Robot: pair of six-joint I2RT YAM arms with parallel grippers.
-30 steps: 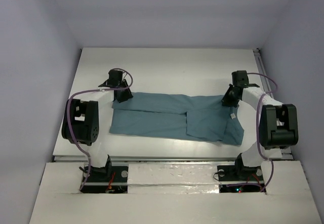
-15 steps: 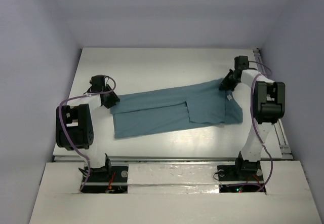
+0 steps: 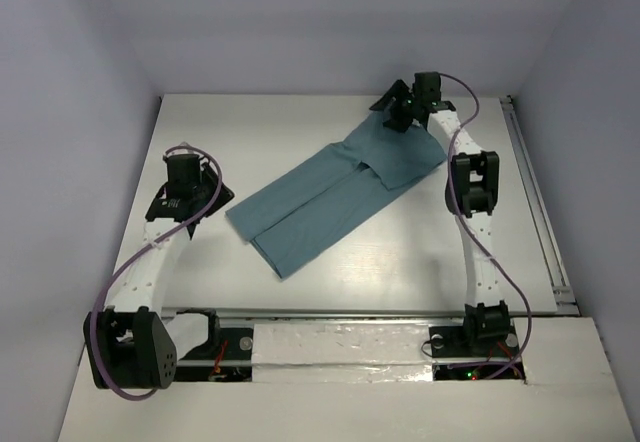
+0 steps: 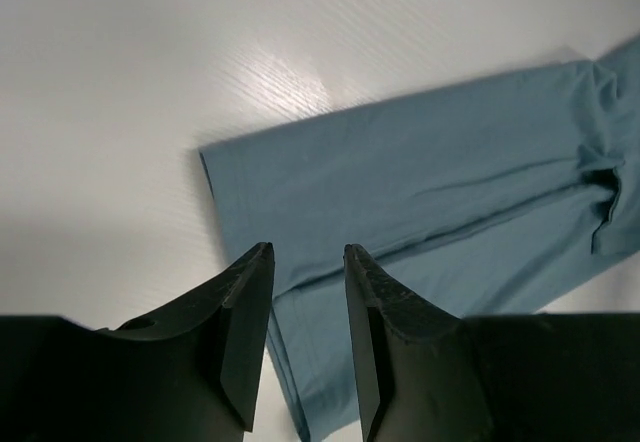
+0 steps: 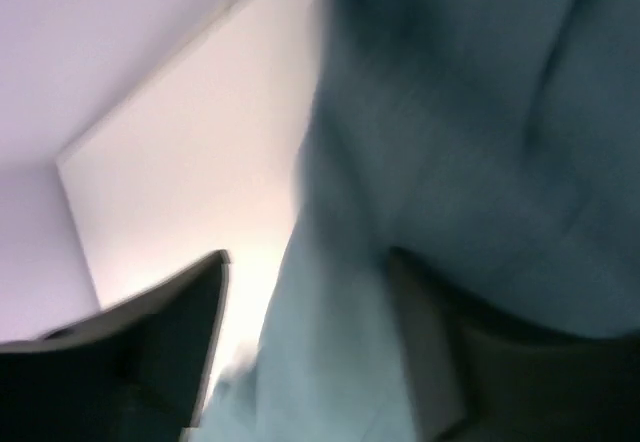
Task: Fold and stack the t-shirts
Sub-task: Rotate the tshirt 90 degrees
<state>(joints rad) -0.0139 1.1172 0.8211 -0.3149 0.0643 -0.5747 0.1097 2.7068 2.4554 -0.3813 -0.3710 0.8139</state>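
Top view, change: t-shirt (image 3: 335,192) has swung diagonal on the table (image 3: 250,122); left gripper (image 3: 195,202) is now off it, right gripper (image 3: 400,112) at its far end.
Left wrist: left gripper (image 4: 305,252) fingers slightly apart, empty, over the t-shirt (image 4: 420,182) corner.
Right wrist: blurred; right gripper (image 5: 308,262) fingers spread, t-shirt (image 5: 470,132) cloth between.
Count: one t-shirt, two grippers.

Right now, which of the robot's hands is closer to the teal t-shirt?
Right. The right hand is at the far end of the teal t-shirt, directly over the cloth. The left hand sits just off the shirt's near-left corner, apart from it.
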